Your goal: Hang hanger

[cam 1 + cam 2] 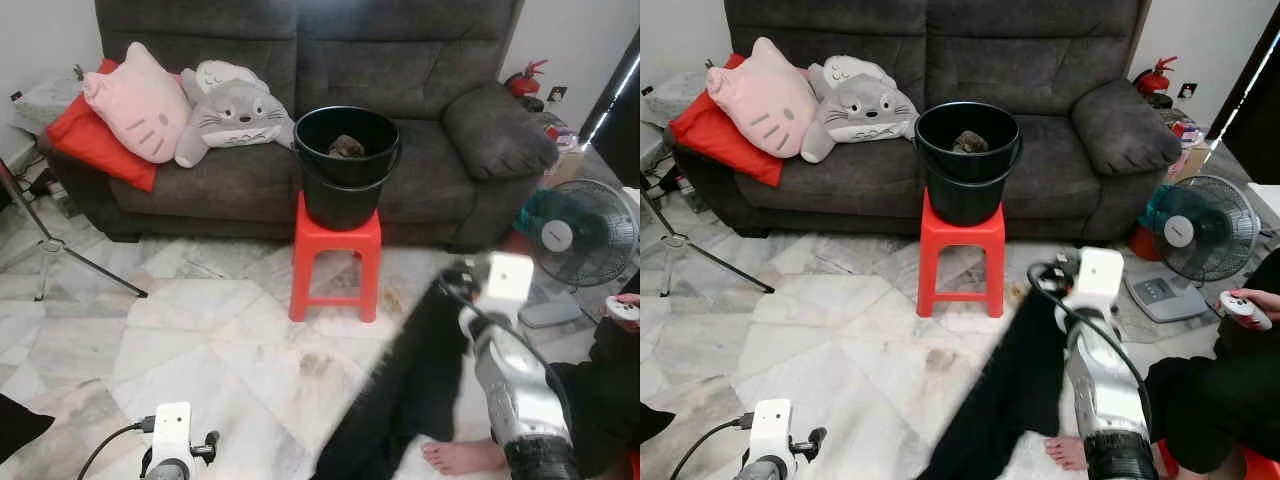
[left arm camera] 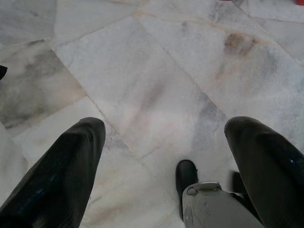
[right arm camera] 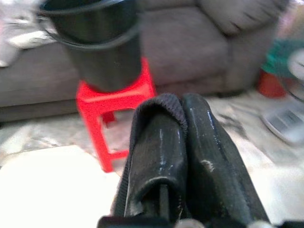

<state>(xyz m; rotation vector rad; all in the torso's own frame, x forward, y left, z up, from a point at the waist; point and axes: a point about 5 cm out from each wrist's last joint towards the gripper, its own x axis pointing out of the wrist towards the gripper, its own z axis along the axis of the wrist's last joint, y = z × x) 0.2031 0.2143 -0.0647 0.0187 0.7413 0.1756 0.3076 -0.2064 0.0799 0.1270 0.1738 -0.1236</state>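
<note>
My right gripper (image 3: 183, 107) is shut on a black garment (image 1: 400, 390), whose cloth is folded over the left fingertip. The garment hangs from the gripper (image 1: 1045, 280) down toward the marble floor at the right front. A black bucket (image 1: 347, 160) with something small and brownish inside stands on a red plastic stool (image 1: 335, 255) before the grey sofa (image 1: 420, 70), ahead and to the left of the right gripper. My left gripper (image 2: 165, 126) is open, low over the bare floor, with nothing between its fingers (image 2: 61, 175). I see no hanger.
A person sits at the right front, with a bare foot (image 1: 462, 456) by the garment and a hand on a controller (image 1: 625, 307). A floor fan (image 1: 575, 232) stands right of the sofa. A tripod leg (image 1: 90, 268) crosses the floor at left. Cushions (image 1: 140, 100) lie on the sofa.
</note>
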